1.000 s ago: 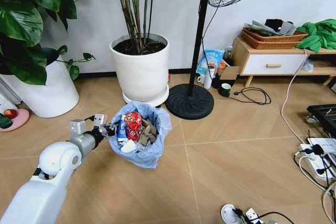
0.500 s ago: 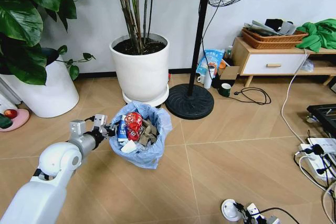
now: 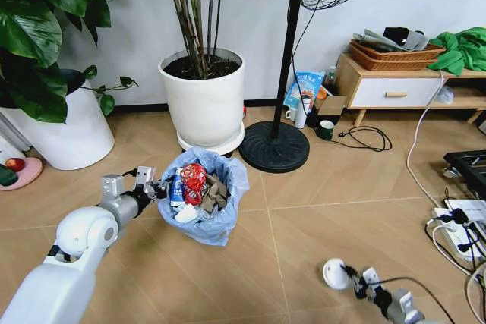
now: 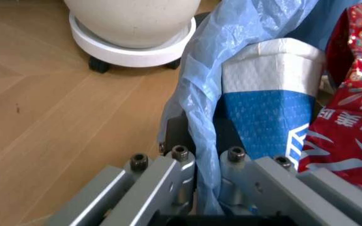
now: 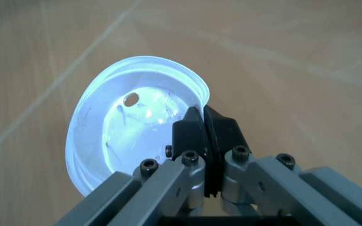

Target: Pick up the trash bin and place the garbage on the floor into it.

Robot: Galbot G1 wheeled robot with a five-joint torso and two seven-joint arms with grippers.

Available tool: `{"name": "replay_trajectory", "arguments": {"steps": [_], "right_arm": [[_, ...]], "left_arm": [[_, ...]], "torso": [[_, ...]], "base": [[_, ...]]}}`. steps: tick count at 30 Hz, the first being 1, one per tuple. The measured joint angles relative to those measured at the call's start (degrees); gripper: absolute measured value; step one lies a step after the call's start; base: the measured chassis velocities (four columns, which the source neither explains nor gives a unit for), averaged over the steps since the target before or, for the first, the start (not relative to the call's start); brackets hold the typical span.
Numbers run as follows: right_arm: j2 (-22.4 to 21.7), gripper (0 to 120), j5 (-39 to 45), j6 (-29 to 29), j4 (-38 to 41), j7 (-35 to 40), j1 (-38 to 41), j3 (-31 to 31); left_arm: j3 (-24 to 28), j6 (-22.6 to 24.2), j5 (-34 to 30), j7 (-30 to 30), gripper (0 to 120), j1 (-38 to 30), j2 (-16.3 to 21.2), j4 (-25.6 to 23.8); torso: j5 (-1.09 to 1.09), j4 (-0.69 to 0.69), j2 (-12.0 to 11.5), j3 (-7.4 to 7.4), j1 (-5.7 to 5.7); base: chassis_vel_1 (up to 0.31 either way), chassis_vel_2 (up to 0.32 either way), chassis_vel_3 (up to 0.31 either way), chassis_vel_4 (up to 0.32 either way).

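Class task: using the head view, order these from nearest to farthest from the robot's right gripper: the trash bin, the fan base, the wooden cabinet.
From the right gripper, low on the robot's right, holding the white disc:
1. Trash bin, to its left, gripped by the left gripper.
2. Fan base, ahead at centre.
3. Wooden cabinet, far right by the wall.

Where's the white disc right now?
In the head view, the white disc is low on the robot's right, pinched at its rim by the right gripper, well clear of the trash bin.

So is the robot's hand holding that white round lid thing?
Yes, the right gripper is pinched shut on the rim of the white disc, which hangs above the floor.
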Motion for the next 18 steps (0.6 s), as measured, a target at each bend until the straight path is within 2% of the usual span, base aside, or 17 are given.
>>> {"name": "replay_trajectory", "arguments": {"steps": [10,18], "right_arm": [[-3.8,0,9.4,-4.6,6.8,2.9,5.8,-1.0],[-11.6,0,17.8,-10.0,16.4,5.0,15.2,-7.8]], "left_arm": [[0.2,0.1,0.0,0.0,0,0.3,0.6,0.4],[0.4,0.2,0.1,-0.1,0,0.8,0.9,0.3]], "torso": [[0.02,0.01,0.0,0.0,0.0],[0.0,-0.01,0.0,0.0,0.0]], "base": [[0.0,0.0,0.0,0.0],[0.0,0.0,0.0,0.0]]}}
